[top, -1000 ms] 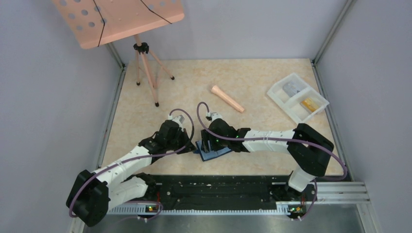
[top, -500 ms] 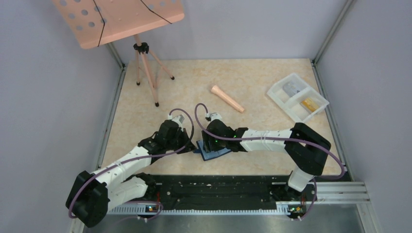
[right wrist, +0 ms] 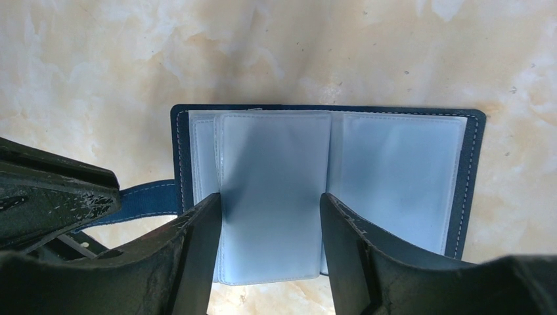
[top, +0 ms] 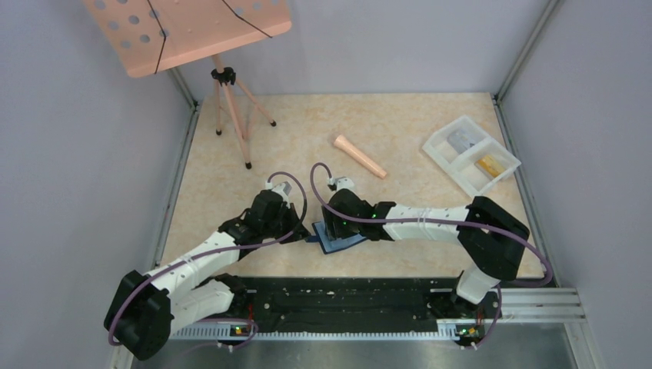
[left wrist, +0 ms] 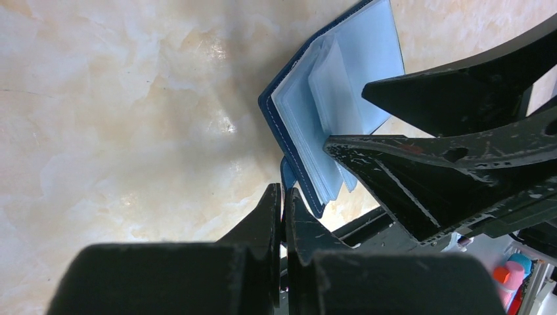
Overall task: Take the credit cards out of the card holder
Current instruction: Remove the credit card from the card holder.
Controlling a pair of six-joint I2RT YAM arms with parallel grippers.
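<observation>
Navy card holder (right wrist: 394,170) lies spread open, pale blue pockets up, close to the table's (top: 400,123) near edge, roughly midway along it. Its closing tab (right wrist: 148,199) sticks out towards the left arm and runs into the left gripper (left wrist: 283,197), whose fingers are clamped together on it. The right gripper (right wrist: 269,197) sits over the holder, jaws apart, one finger on each side of the middle pocket leaf (right wrist: 272,151). Squeezing it or merely flanking it: cannot tell. One tan-gold credit card (top: 490,164) and one grey-silver credit card (top: 461,140) sit in separate compartments of a white tray (top: 444,132) by the right edge, towards the far corner. A peach stick (top: 359,156) lies mid-table. A music stand (top: 223,77) stands at the far left corner.
</observation>
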